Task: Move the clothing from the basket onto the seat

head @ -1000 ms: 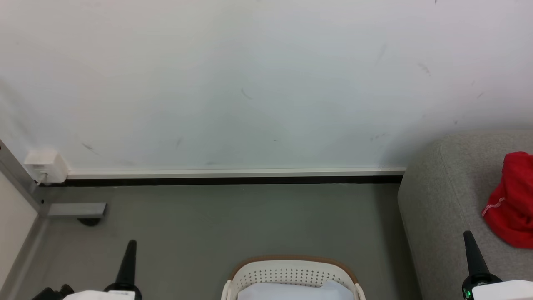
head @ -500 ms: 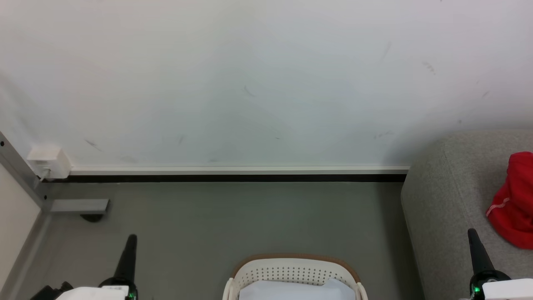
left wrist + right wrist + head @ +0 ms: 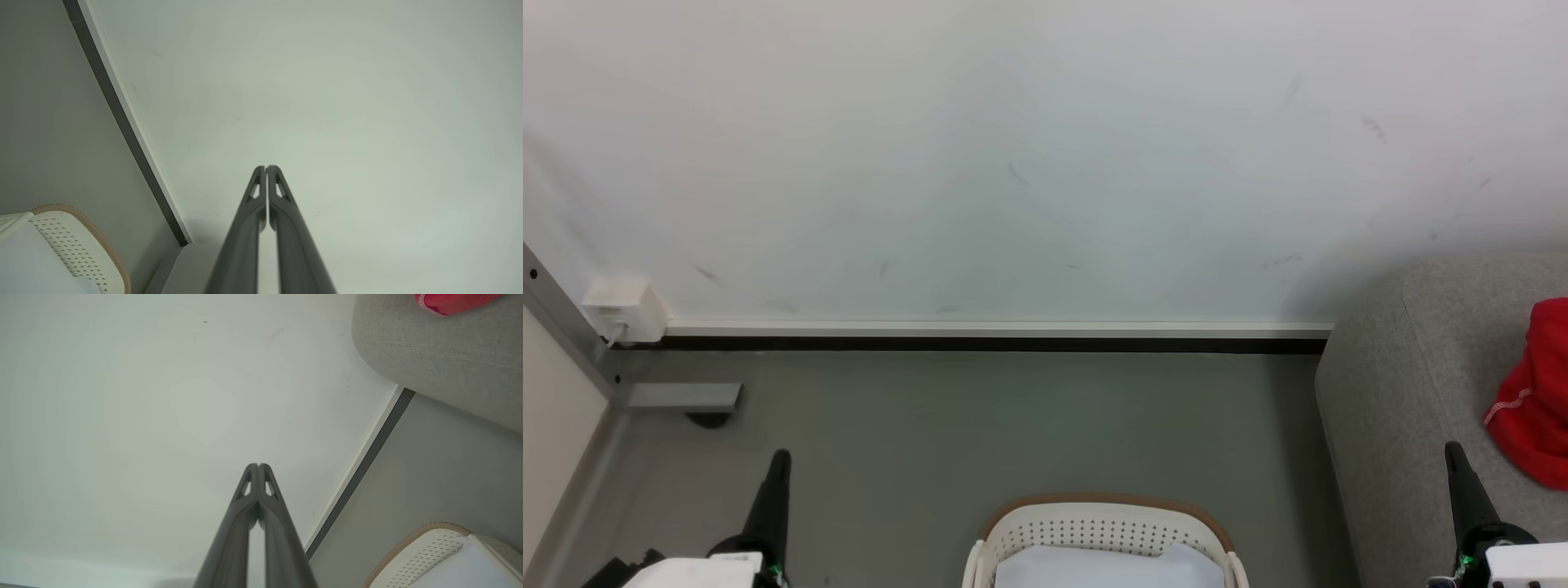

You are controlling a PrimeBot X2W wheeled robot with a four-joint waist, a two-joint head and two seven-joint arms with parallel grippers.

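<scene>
One red clothing heap (image 3: 1532, 408), seemingly soft and light, sits right of the basket (image 3: 1104, 529) on the seat (image 3: 1401, 392); pinch a bunched fold; left gripper (image 3: 266, 167) and right gripper (image 3: 258, 464) fingers are together.

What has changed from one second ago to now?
The head camera shifted: everything slid slightly rightward in its view. Nothing was gripped or released. Left gripper and right gripper stay shut, the clothing lies on the seat, the basket on the floor.

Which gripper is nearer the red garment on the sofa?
The right gripper, by the sofa beside the red garment; the left gripper sits beyond the basket.
</scene>
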